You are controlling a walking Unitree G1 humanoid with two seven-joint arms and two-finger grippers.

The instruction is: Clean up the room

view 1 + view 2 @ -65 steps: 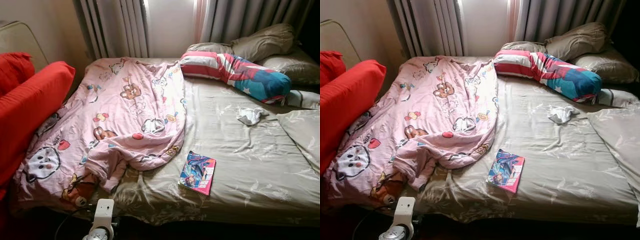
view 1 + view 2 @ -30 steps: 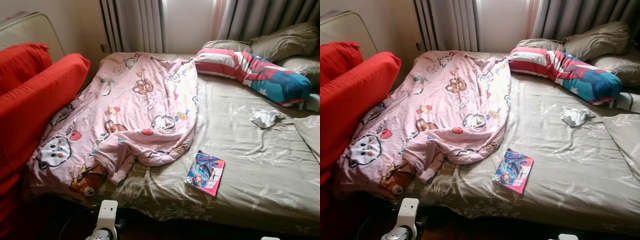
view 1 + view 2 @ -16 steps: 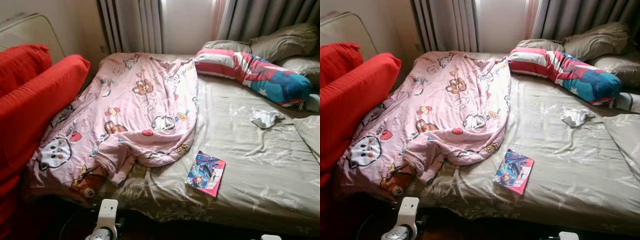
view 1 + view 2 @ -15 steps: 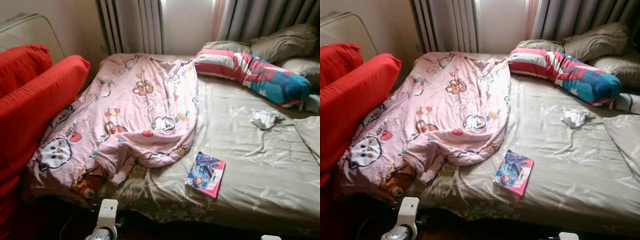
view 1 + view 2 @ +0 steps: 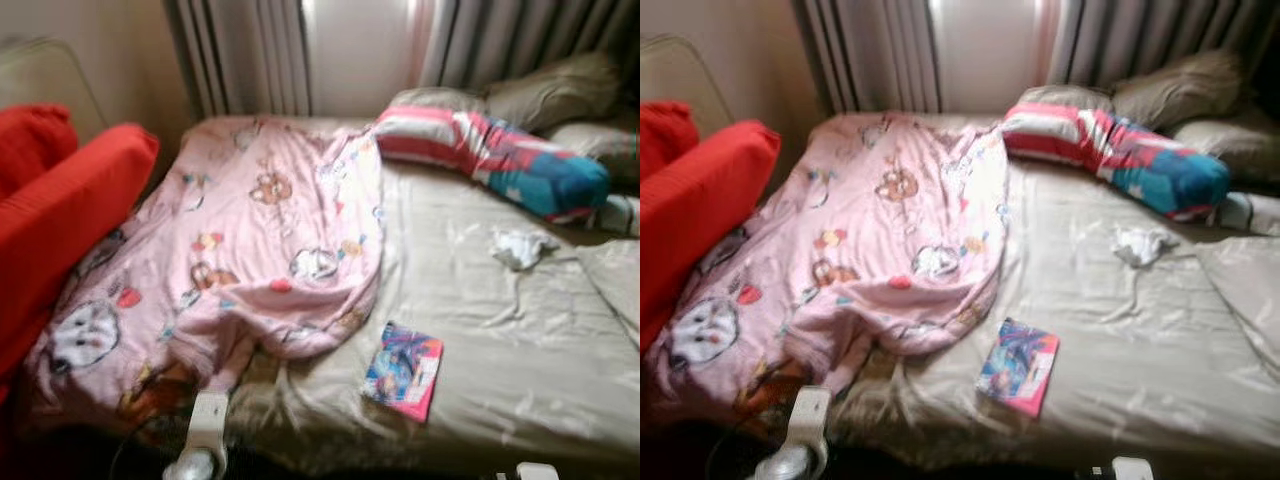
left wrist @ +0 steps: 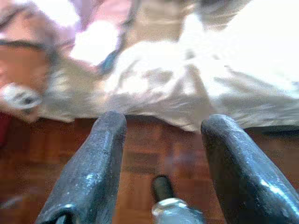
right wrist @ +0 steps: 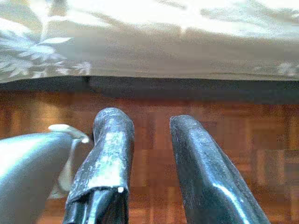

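Bed (image 5: pixel 520 340) ahead, blurred.
I see pink quilt (image 5: pixel 260 240) left, book (image 5: pixel 403 371) near edge, sock (image 5: pixel 522 246) far right; left gripper (image 6: pixel 161 140) and right gripper (image 7: pixel 147 135) released (over wood floor (image 7: pixel 261 140)).

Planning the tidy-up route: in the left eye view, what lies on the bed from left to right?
red cushion → pink cartoon blanket → magazine → crumpled white cloth
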